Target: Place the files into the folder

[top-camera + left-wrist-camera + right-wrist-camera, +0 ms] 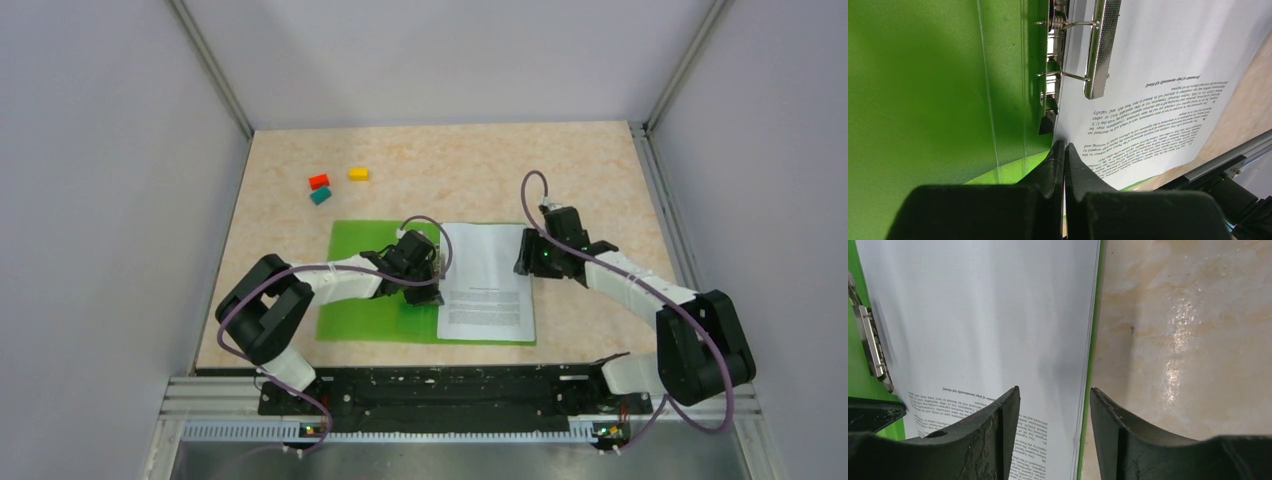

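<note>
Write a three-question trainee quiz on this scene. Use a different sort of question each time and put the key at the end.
1. True or false: the right hand is shut.
2. Where do the files lie? A: rolled up in the right hand. B: flat on the right half of the open folder. C: standing against the back wall.
3. Fill in: ___ small coloured blocks lie beyond the folder's far edge.

Key: 1 false, because it is open, with a finger on either side of the files' right edge. 2 B. 3 three.
</note>
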`<state>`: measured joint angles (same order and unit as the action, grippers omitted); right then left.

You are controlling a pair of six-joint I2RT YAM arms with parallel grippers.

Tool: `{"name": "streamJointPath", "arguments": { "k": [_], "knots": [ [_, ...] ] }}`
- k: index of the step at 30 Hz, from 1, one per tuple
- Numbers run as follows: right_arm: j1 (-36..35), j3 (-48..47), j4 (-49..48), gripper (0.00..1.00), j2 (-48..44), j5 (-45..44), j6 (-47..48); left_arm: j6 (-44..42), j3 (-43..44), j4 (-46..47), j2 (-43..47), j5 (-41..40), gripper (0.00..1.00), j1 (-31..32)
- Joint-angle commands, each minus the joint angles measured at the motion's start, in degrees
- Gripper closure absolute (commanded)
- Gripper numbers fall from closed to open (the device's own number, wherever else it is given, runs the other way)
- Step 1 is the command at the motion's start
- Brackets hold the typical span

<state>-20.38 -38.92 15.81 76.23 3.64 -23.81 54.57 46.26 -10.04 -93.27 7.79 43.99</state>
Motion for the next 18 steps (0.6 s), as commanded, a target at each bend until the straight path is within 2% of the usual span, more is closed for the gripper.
{"name": "streamJointPath", "arguments": {
  "k": [1,5,11,18],
  "knots": [
    [0.69,-4.03,1.84,0.46,-2.24,-0.58,0.16,-0.8,-0.41,-1.48,-0.42,-3.8,1.0,0.13],
    [0.56,-4.88,2.28,0.46,-2.37,0.14,-0.24,-2.05,1.63,-3.07,0.44,-3.75,1.0,0.13],
    [-2.83,-6.69,1.27,0.47,-1.83,0.21,-2.62,-4.92,7.17,-8.14,4.24,-5.82,0.88,0.05],
    [-11.22,-11.8,-2.45,0.55,4.0,-0.94,-7.02,-9.37,11.52,-15.17,10.38,-11.68,0.77,-2.74]
  ]
}}
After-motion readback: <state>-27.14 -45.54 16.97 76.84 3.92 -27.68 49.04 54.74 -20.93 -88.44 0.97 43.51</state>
